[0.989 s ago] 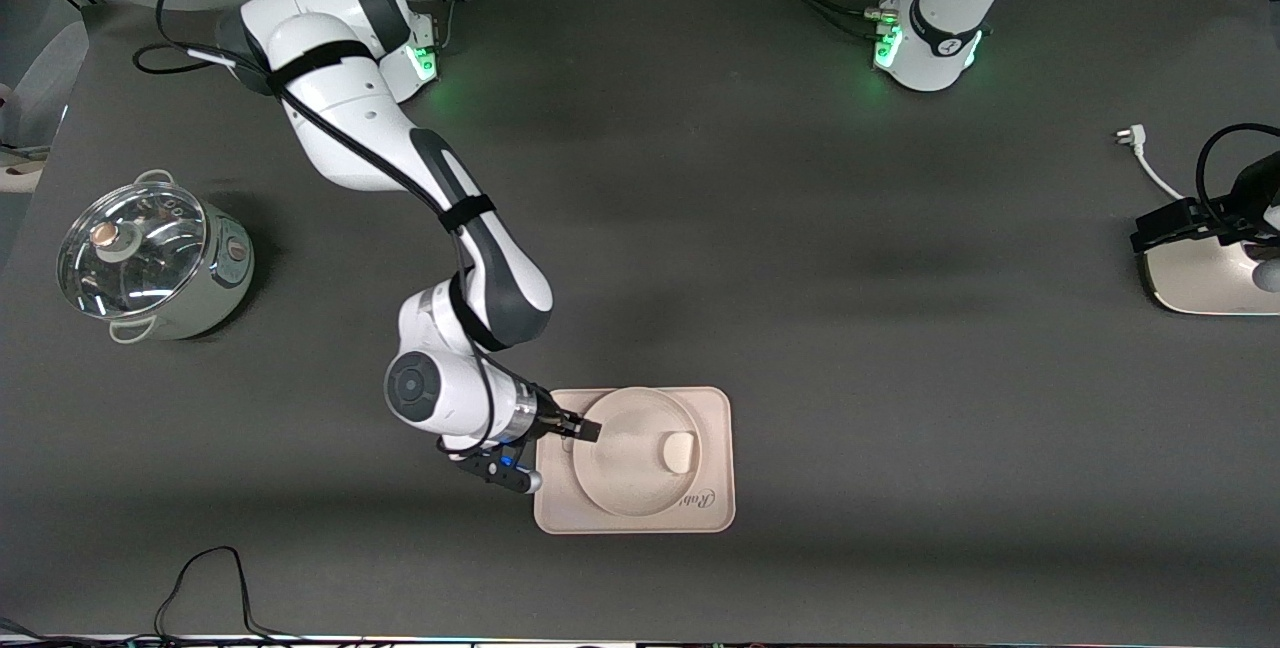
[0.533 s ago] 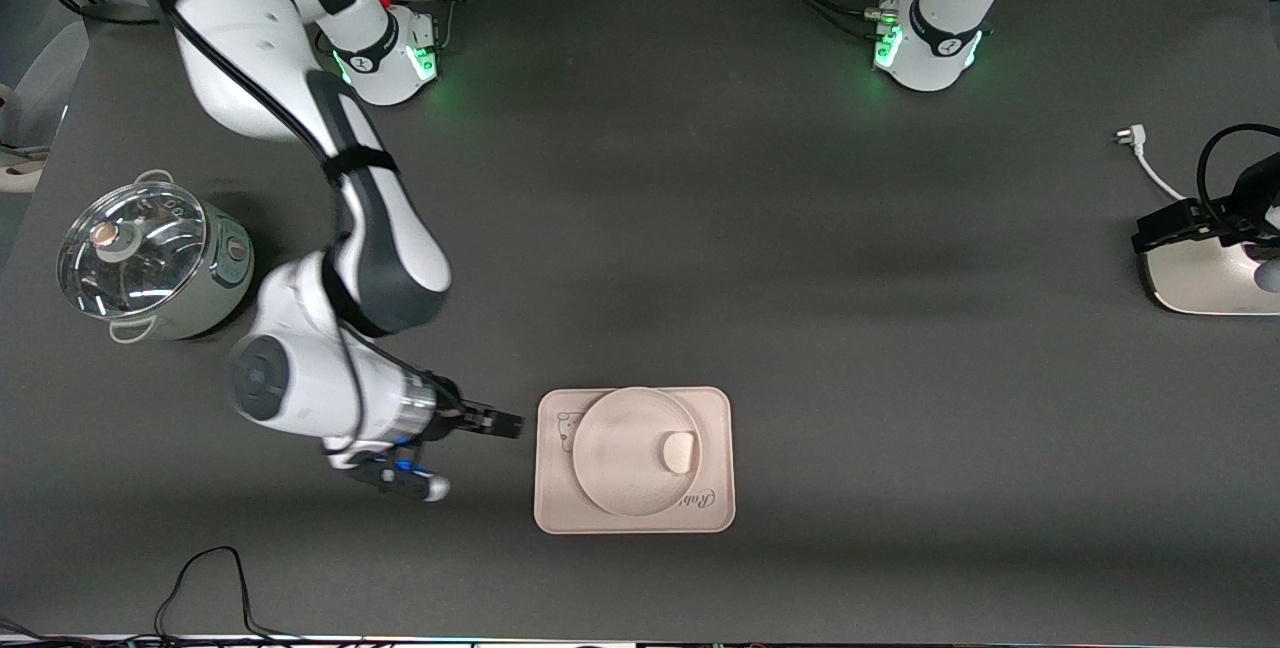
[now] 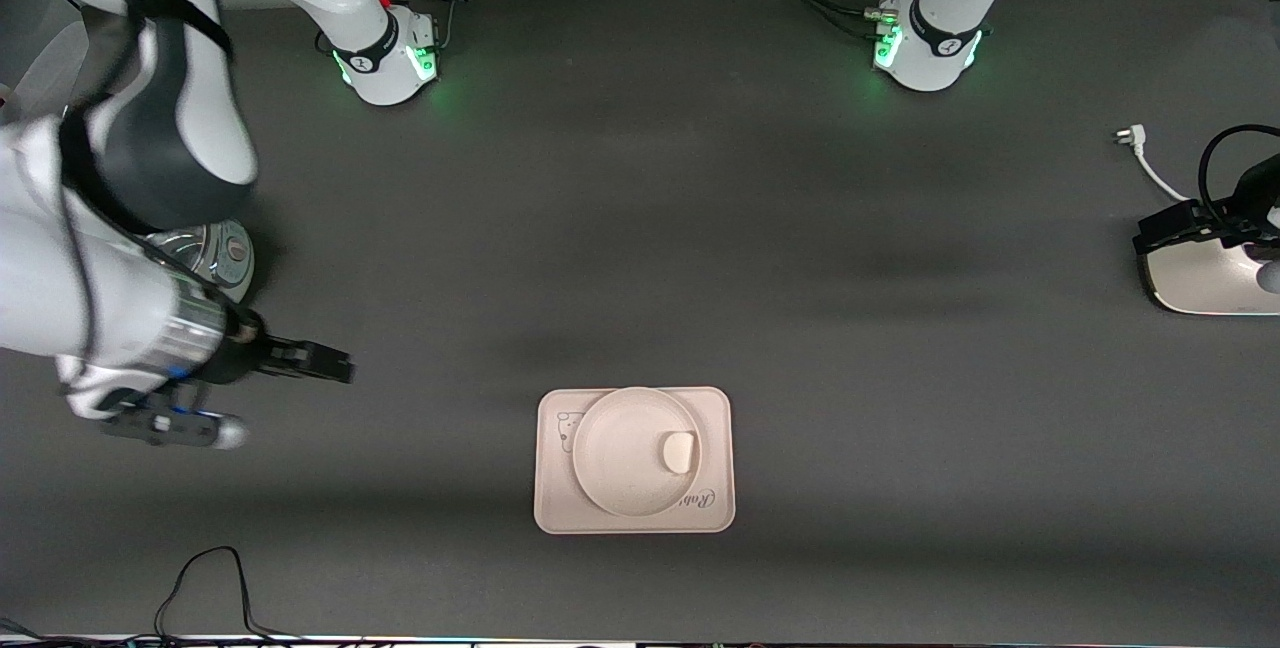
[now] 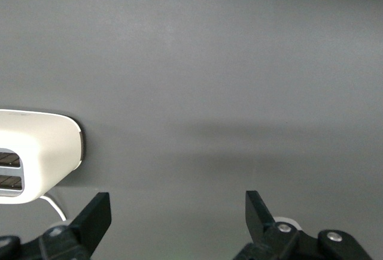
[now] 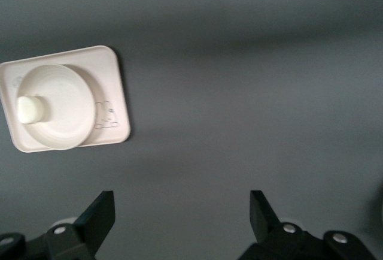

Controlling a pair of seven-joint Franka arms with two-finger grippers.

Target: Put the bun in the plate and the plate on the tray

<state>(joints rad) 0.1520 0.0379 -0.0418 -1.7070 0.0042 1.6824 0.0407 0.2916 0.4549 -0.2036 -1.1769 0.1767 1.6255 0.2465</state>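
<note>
The bun (image 3: 679, 451) sits in the plate (image 3: 625, 468), on the side toward the left arm's end of the surface (image 3: 800, 278). The plate rests flat on the tray (image 3: 722, 503). The tray lies on the dark surface, nearer to the front camera than both robot bases. A little animal drawing (image 3: 569, 431) shows on the tray beside the plate, toward the right arm's end. The end of a word peeks out from under the plate rim.

The right gripper (image 3: 335, 365) is up in the air over bare surface, toward the right arm's end. It is well apart from the tray, plate and bun. It holds nothing. In the right wrist view its jaws stand wide apart, with the tray (image 5: 116, 101), the plate (image 5: 66, 107) and the bun (image 5: 30, 109) small and far off from them.

The left arm waits at its own end of the surface. The left gripper (image 4: 178, 213) has its jaws wide apart and holds nothing. It hangs just beside a cream toaster (image 4: 42, 146) with slots on top. In the front view the toaster (image 3: 1205, 278) is at the edge, well apart from the tray. A white plug (image 3: 1128, 136) on a cord lies near it.

A pot with a glass lid (image 3: 215, 253) stands at the right arm's end, mostly hidden by the right arm.
</note>
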